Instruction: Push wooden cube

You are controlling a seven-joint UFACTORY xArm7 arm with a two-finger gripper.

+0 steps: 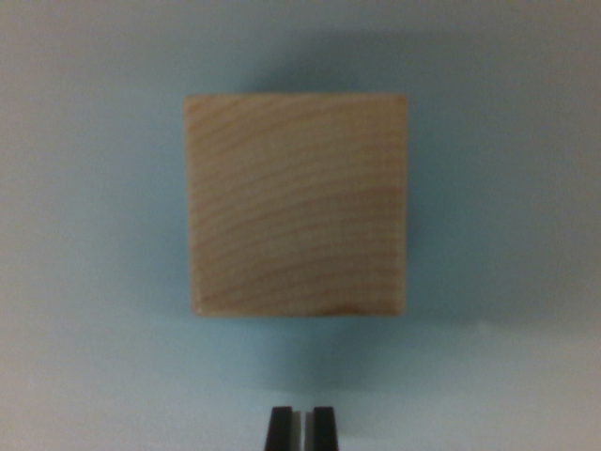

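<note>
wrist view: square, grainy wooden cube

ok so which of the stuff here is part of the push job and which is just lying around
Part of the job:
- wooden cube, sitting alone on the surface
- gripper, fingertips close together at the bottom edge of the wrist view, a gap of surface between them and the cube

Just there:
- pale blue-grey surface under the cube; nothing else lies on it in this view

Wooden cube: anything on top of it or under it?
Nothing sits on the wooden cube; its grain face is bare. It rests on the pale surface. Whatever lies directly beneath is covered.
</note>
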